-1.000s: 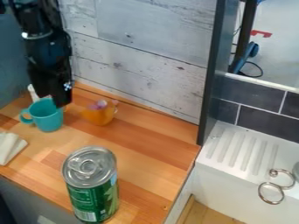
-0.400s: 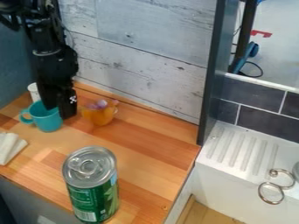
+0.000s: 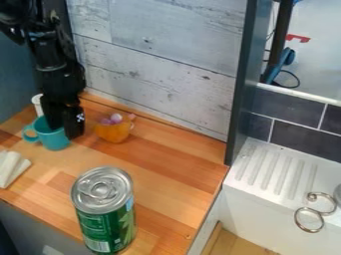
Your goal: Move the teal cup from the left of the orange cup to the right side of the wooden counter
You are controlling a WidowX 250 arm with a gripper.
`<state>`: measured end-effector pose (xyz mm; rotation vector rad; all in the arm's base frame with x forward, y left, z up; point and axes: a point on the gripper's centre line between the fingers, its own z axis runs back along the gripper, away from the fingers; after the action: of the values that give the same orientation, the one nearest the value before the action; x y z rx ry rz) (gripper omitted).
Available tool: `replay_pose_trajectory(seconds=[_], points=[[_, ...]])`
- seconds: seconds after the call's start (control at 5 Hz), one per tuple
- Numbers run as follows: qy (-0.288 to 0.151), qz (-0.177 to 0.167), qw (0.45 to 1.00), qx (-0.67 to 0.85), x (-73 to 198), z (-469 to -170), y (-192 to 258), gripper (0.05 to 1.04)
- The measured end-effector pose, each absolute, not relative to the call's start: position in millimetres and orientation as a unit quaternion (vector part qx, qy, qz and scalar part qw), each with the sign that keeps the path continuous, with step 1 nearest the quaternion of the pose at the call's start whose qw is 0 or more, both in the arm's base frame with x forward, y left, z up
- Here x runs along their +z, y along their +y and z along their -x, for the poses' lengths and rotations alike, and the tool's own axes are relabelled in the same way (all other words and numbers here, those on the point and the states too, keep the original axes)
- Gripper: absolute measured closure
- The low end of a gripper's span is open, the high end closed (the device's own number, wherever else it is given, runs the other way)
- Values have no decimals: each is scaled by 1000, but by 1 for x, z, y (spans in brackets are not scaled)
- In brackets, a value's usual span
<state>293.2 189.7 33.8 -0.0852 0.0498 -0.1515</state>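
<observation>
Sitting right at the gripper (image 3: 65, 130) — a teal mug (image 3: 55, 141).

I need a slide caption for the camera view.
Black pincer at a teal mug; orange cup and green can share the wooden counter.

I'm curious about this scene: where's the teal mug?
In the camera view, the teal mug sits at the counter's left, under the gripper and left of the orange cup.

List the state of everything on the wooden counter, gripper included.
gripper: at teal mug's rim, partly over its opening
teal mug: upright
orange cup: upright, small purple and pale things inside
green can: upright; opened or not, can't tell
white cloth: looks folded
white container: partly hidden behind mug
</observation>
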Motion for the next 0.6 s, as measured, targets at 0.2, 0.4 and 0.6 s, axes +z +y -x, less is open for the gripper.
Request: replay_pose_trajectory(seconds=[0.2,0.4,0.6], points=[[38,38,996,-69,28,-291,193,159],[42,33,996,-68,24,-290,195,422],[52,37,996,-70,21,-286,193,716]])
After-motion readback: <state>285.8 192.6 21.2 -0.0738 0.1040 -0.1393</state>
